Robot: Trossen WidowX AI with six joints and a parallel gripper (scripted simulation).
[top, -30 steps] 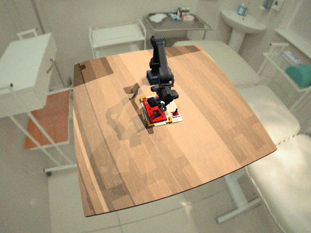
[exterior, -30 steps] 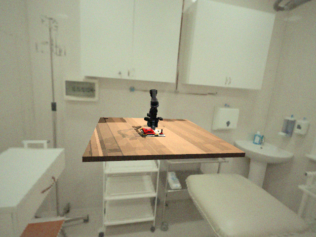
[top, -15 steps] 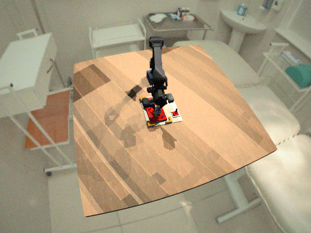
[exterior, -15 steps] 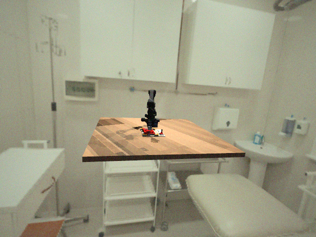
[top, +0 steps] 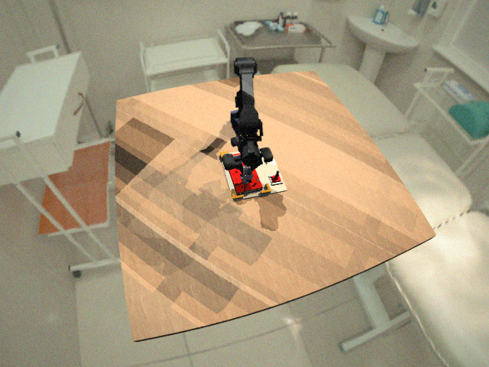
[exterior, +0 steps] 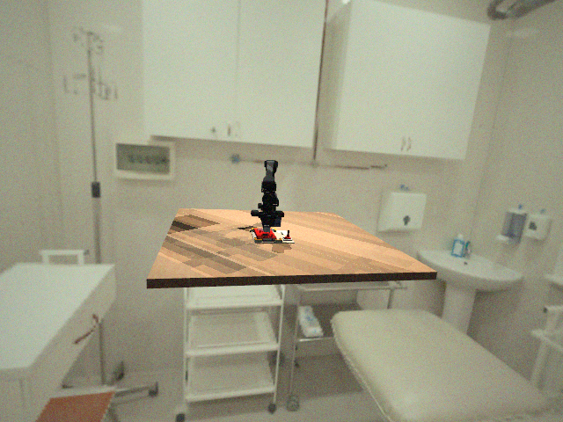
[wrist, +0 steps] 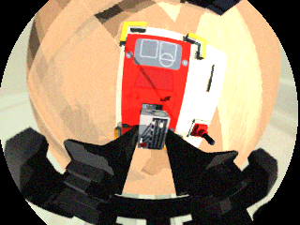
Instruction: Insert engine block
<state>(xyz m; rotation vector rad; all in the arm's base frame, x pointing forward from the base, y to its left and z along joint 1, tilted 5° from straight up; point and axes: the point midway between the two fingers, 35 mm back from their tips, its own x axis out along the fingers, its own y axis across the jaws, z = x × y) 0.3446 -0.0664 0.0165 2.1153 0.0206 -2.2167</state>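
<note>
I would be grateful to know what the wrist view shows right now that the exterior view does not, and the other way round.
Only the wrist view: the engine block's slotted top between the fingers, and the grey windscreen panel on the red car body.

Only the exterior view: the white wall cupboards and the sink.

Both: the gripper, the red car body, the red piece with a black stick beside it, and the wooden table.

black arm (exterior: 269, 185), red car body (exterior: 258, 233), wooden table (exterior: 318, 265)
</note>
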